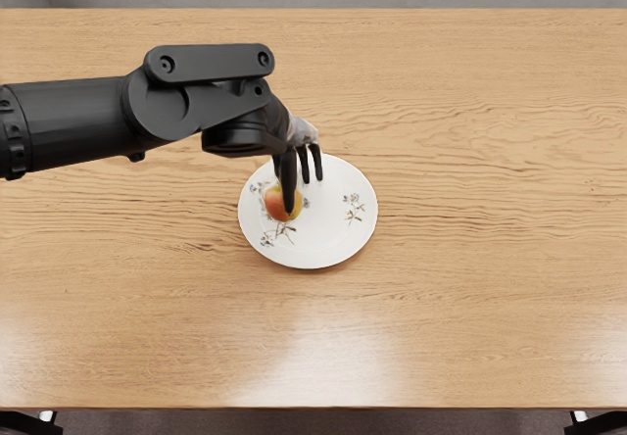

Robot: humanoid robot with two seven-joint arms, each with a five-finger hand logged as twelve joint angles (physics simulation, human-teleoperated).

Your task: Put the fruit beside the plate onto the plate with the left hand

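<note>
The wooden bench (490, 308) fills nearly the whole view. The dark left arm (88, 121) comes in from the left edge and runs almost level across the bench's upper left part, ending over the plate. The white plate (343, 239), round with small flower prints, lies near the bench's middle. The left hand (269, 141) is bent downward at the wrist above the plate's upper left rim, its tip pointing at the plate. The fruit (275, 203), small, yellow and red, is over the left part of the plate, directly under the hand's tip and partly covered by it. Whether the hand is clamped on the fruit or loose cannot be told.
</note>
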